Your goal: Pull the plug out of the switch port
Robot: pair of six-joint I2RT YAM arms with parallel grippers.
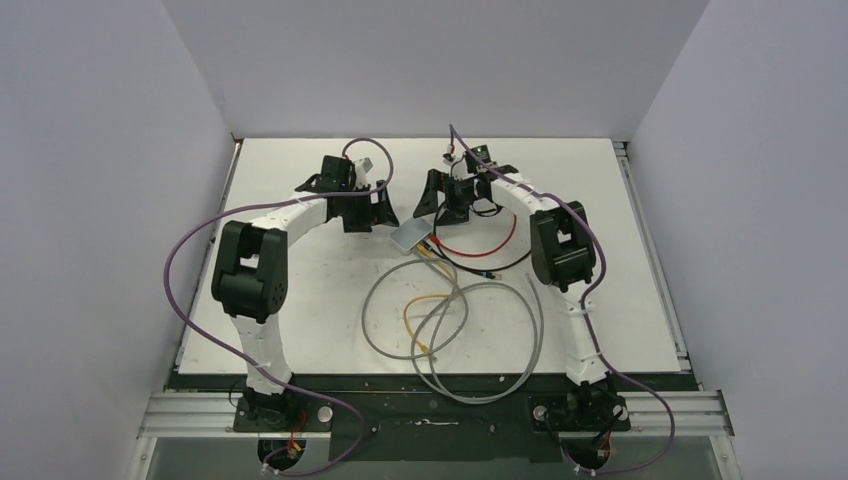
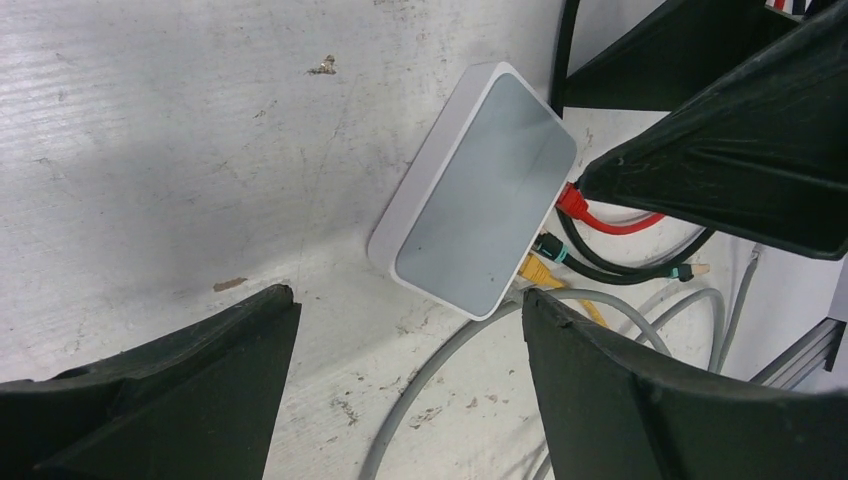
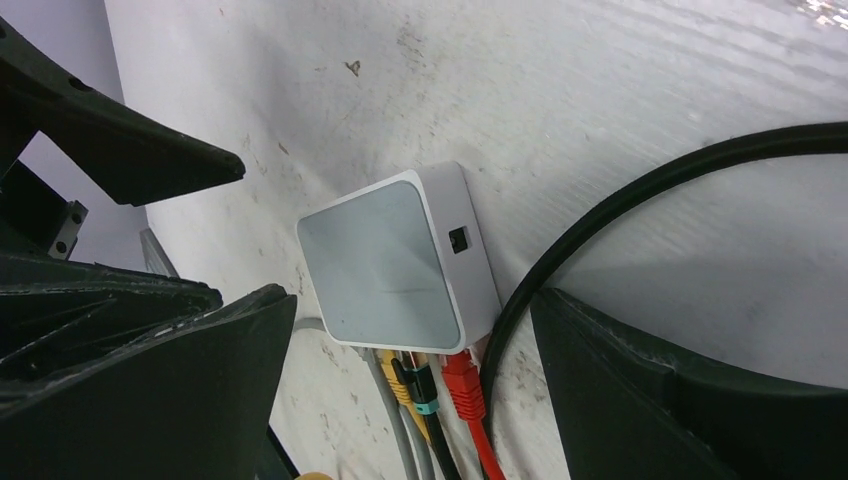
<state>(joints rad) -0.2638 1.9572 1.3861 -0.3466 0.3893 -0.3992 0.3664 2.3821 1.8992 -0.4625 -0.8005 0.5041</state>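
I am hovering my left gripper [image 2: 410, 300] above the desk [image 2: 150, 150] with its fingers spread wide and nothing between them. I am judging its job to be bracing: it should be coming down across the long sides of the switch [image 2: 490, 190] and closing firmly, so the box is not sliding when the pull comes. The switch is lying flat about midway between the desk's left and right edges, somewhat nearer the far edge than the near one, its socket edge facing the near right corner. A grey cable [image 2: 405, 398], a yellow plug [image 3: 398, 378], a black plug [image 3: 425, 400] with a teal band and a red plug [image 3: 462, 378] are sticking out of that edge side by side. The task is not telling me which one it means. My right gripper [image 3: 412, 298] is also gaping wide and carrying nothing. To do this well it should be pinching the plug's boot rather than the cord, pressing any latch tab, and drawing straight back toward the near right corner without twisting. The plugs are crowding each other, so I am expecting little room for a fingertip. The switch is lying between my two grippers, a touch nearer the near edge than either, just past my left fingertips and not yet between them. One right finger is hanging just beside the red plug, and I cannot tell whether it is touching. A loose black cable [image 3: 650, 190] is curving around the switch's right side.
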